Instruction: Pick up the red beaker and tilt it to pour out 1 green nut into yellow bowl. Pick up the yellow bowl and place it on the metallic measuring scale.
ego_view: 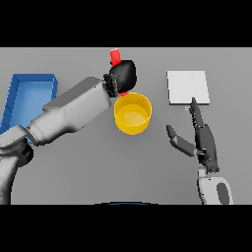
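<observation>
Head view shows the left hand (123, 75) reaching across the table, fingers curled around the red beaker (115, 57), just behind the yellow bowl (133, 113). Right hand (201, 140) rests with straight fingers near the metallic scale (187, 87).

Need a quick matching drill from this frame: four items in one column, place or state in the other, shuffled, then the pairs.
1. red beaker
2. yellow bowl
3. metallic measuring scale
4. blue bin

A. table's left edge
B. table centre, upright
C. gripped by left hand
D. just beyond the open right hand

Pairs: 1-C, 2-B, 3-D, 4-A
</observation>
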{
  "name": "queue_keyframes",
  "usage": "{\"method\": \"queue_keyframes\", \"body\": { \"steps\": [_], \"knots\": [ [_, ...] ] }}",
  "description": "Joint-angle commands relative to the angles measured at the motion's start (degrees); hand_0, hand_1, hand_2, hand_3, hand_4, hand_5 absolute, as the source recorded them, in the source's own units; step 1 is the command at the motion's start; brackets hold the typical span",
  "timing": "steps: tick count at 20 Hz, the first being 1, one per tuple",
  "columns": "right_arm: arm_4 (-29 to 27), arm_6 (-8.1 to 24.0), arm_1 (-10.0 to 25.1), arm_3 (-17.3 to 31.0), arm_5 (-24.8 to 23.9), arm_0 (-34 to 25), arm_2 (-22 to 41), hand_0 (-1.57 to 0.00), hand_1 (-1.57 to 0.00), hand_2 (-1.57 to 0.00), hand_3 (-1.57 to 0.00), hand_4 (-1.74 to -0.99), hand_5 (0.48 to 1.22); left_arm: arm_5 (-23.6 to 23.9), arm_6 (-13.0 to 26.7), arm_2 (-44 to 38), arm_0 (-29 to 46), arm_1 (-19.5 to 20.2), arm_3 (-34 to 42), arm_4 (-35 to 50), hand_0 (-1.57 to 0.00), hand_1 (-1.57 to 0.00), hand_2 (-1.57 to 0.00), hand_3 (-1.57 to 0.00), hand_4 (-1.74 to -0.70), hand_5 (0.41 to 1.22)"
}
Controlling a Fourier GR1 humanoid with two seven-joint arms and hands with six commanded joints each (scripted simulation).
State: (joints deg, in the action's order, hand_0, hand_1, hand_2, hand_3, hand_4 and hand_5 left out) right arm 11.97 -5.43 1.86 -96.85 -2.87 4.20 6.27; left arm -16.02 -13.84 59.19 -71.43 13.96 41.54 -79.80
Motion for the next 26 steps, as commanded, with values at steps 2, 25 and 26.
{"method": "queue_keyframes", "body": {
  "steps": [2,25,26],
  "knots": [
    [0.5,0.1,-0.3,-0.1,-0.3,0.0,0.4,0.00,0.00,0.00,0.00,-1.130,0.577,0.7,-0.7,1.2,-1.5,-0.2,-0.3,-1.4,-1.57,-1.57,-1.57,-1.57,-1.73,1.221],
    [1.2,-1.6,1.0,1.6,1.0,-2.0,1.4,0.00,0.00,0.00,0.00,-1.132,0.614,5.8,12.6,-52.0,-15.5,20.1,-33.4,38.8,-1.57,-1.57,-1.57,-1.55,-1.74,1.221],
    [1.3,-1.6,0.8,2.0,1.2,-2.3,1.6,0.00,0.00,0.00,0.00,-1.132,0.621,7.8,15.2,-52.9,-13.0,20.6,-34.0,40.3,-1.57,-1.57,-1.57,-1.56,-1.74,1.221]
  ]
}}
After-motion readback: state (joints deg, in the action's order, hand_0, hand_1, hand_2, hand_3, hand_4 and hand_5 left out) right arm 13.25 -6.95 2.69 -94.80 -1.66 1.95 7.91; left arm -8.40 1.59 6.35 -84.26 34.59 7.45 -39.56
